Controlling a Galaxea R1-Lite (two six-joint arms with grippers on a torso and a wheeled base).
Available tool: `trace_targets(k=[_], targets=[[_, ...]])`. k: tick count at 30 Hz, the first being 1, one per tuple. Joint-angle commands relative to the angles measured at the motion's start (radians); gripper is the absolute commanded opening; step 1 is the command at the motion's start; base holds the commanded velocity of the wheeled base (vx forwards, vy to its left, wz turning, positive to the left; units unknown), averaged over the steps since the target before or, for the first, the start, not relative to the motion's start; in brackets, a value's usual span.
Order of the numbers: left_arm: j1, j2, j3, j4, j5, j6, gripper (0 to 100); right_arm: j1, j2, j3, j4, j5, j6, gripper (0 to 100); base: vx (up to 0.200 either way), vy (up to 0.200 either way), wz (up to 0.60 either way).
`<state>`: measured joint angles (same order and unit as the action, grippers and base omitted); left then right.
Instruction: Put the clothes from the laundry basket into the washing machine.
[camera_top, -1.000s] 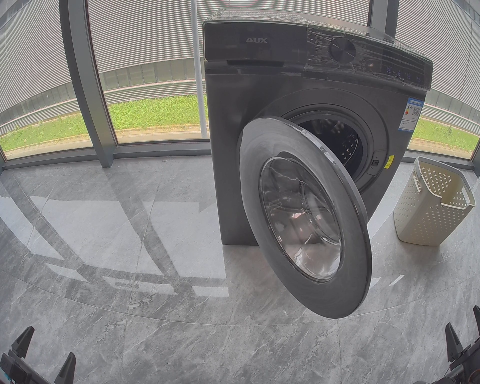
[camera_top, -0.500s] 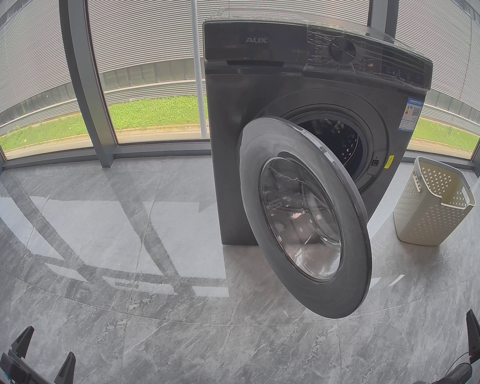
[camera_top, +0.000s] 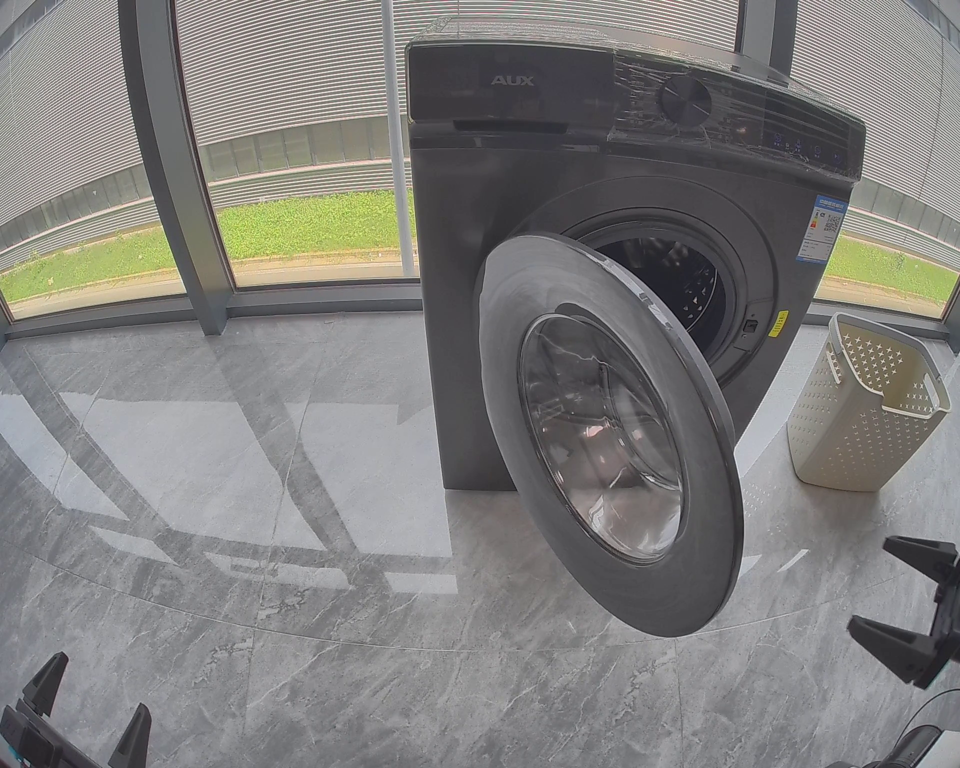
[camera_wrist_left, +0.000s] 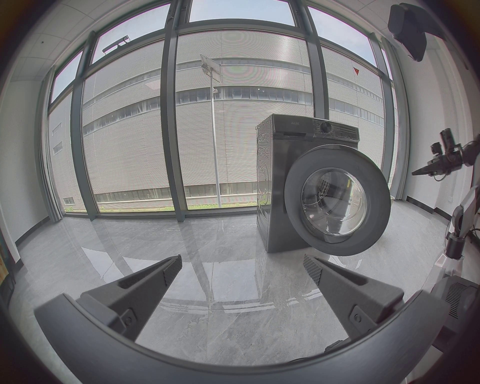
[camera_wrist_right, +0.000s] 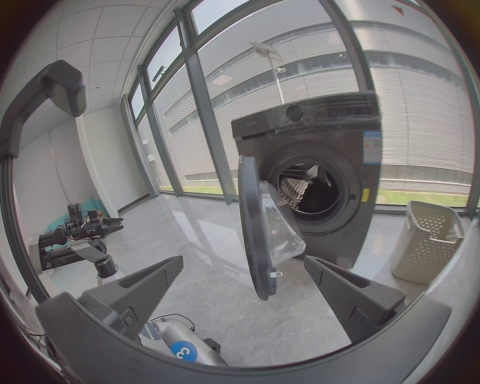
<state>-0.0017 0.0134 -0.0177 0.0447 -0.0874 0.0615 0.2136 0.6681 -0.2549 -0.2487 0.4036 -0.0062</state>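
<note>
The grey washing machine (camera_top: 480, 200) stands before the windows with its round door (camera_top: 610, 440) swung wide open. In the right wrist view the shiny, perforated metal wall shows inside the drum. To the machine's right, on the floor, stands the cream perforated laundry basket (camera_top: 865, 415); the inner walls that I see are bare and its bottom is hidden. My right gripper (camera_top: 905, 600) hangs open below the basket at the view's right edge, fingers turned sideways, holding nothing. My left gripper (camera_top: 85, 705) is open and low at the front left, far from the machine.
Tall windows with grey frames (camera_top: 180, 180) run behind the machine. Grey marble floor (camera_top: 300, 480) spreads wide to the machine's left and front. The open door juts out toward me, between the drum opening and my left arm.
My right gripper has risen from the bottom right corner and turned sideways, now higher at the right edge. The left gripper, door and basket have not moved.
</note>
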Motion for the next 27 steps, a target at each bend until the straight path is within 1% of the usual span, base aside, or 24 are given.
trace_targets(k=[1,3,4,6,10,12,14,17,18,19,22,23,24,25,27], targets=[[0.0,-0.013,0.016,0.0,-0.002,0.0,100,0.13,0.556,-0.08,-0.29,0.044,-0.005,100,0.0,0.0,0.0],[0.002,-0.013,0.018,0.0,0.0,0.0,100,0.128,0.561,-0.081,-0.294,0.044,-0.005,100,0.0,0.0,0.0],[0.002,-0.013,0.018,0.0,0.0,-0.002,100,0.124,0.653,-0.113,-0.354,0.038,-0.003,100,0.0,0.0,0.0],[0.002,-0.013,0.018,0.0,-0.002,0.0,100,0.128,0.673,-0.126,-0.36,0.037,-0.003,100,0.0,0.0,0.0],[0.0,-0.013,0.016,0.0,-0.002,0.0,100,0.132,0.723,-0.159,-0.365,-0.003,-0.003,100,0.0,0.0,0.0],[0.0,-0.013,0.018,0.0,-0.002,0.0,100,0.128,0.743,-0.176,-0.371,-0.014,-0.001,100,0.0,0.0,0.0],[0.0,-0.013,0.018,0.0,-0.002,0.0,100,0.118,0.768,-0.199,-0.383,-0.045,0.003,100,0.0,0.0,0.0],[0.002,-0.013,0.018,0.0,-0.002,0.0,100,0.101,0.792,-0.222,-0.419,-0.134,0.025,100,0.0,0.0,0.0],[0.002,-0.013,0.016,0.0,-0.002,0.0,100,0.078,0.792,-0.228,-0.437,-0.16,0.035,100,0.0,0.0,0.0],[0.0,-0.013,0.016,0.0,-0.002,0.0,100,0.049,0.791,-0.23,-0.448,-0.166,0.037,100,0.0,0.0,0.0],[0.0,-0.013,0.018,0.0,-0.002,0.0,100,-0.059,0.769,-0.221,-0.477,-0.164,0.029,100,0.0,0.0,0.0],[0.0,-0.013,0.018,0.0,-0.002,0.0,100,-0.063,0.768,-0.219,-0.477,-0.164,0.029,100,0.0,0.0,0.0],[0.0,-0.013,0.018,0.0,-0.002,0.0,100,-0.102,0.726,-0.205,-0.478,-0.164,0.02,100,0.0,0.0,0.0],[0.0,-0.013,0.018,0.0,-0.002,0.0,100,-0.102,0.726,-0.205,-0.478,-0.164,0.02,100,0.0,0.0,0.0],[0.0,-0.013,0.018,0.0,-0.002,0.001,100,-0.183,0.657,-0.165,-0.475,-0.166,-0.009,100,0.0,0.0,0.0]])
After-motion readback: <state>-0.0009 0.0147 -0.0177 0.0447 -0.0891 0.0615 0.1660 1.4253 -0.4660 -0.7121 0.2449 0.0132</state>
